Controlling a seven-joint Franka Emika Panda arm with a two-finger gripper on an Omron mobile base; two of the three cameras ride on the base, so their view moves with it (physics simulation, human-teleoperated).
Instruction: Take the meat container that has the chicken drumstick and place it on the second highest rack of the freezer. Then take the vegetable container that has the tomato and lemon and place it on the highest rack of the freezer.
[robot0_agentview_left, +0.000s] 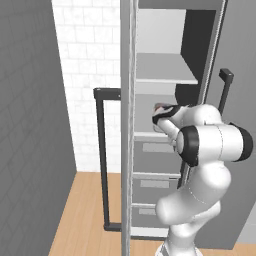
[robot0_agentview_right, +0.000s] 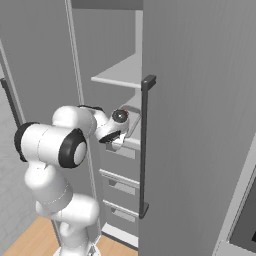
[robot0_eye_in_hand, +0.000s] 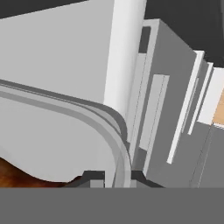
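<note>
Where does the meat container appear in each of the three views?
Left base view: the meat container is at the centre, just left of the white arm.
Right base view: centre, left of the dark door handle.
Hand view: its curved rim crosses the lower left.
Shared landmark: the grey drawers.

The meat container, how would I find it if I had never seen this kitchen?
Look at the tall grey freezer with its door open. Above its grey drawers is the lower of two pale shelves, where the white arm's fingers pinch a shallow light-grey tray, the meat container. A glossy reddish-brown chicken drumstick lies in it.
</note>
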